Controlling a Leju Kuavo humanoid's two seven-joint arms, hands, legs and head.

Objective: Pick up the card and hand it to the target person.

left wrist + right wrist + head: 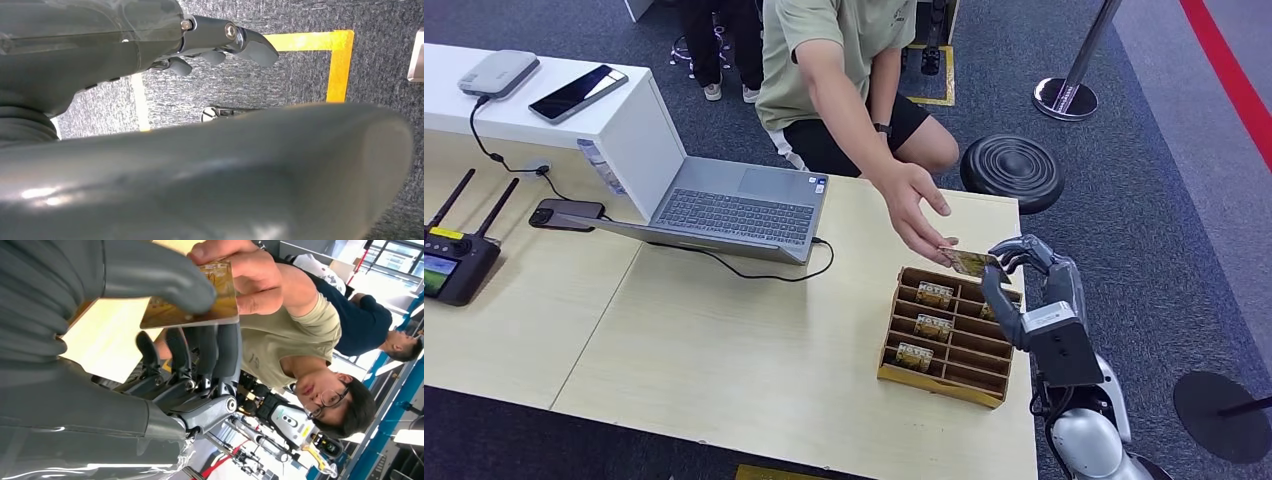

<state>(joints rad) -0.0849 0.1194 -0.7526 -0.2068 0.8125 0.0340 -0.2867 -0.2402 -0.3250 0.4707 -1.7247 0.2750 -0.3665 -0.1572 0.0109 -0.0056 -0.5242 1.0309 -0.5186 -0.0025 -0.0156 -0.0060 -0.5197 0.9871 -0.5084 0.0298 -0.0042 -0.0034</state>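
1. From head view: right hand (1024,275) pinches card (965,262) at its fingertips above the wooden organizer (944,345); person's hand (916,205) grips the card's far end.
2. Left wrist view: left hand (220,47) hangs over carpet, fingers curled, holding nothing (farther arm).
3. Right wrist view: card (192,300) lies between thumb and fingers, its long axis running out toward the person's hand (250,275).

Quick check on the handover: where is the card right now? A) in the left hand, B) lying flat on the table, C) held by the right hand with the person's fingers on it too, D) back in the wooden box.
C: the right hand pinches the card above the wooden box while the person's hand grips its other end.
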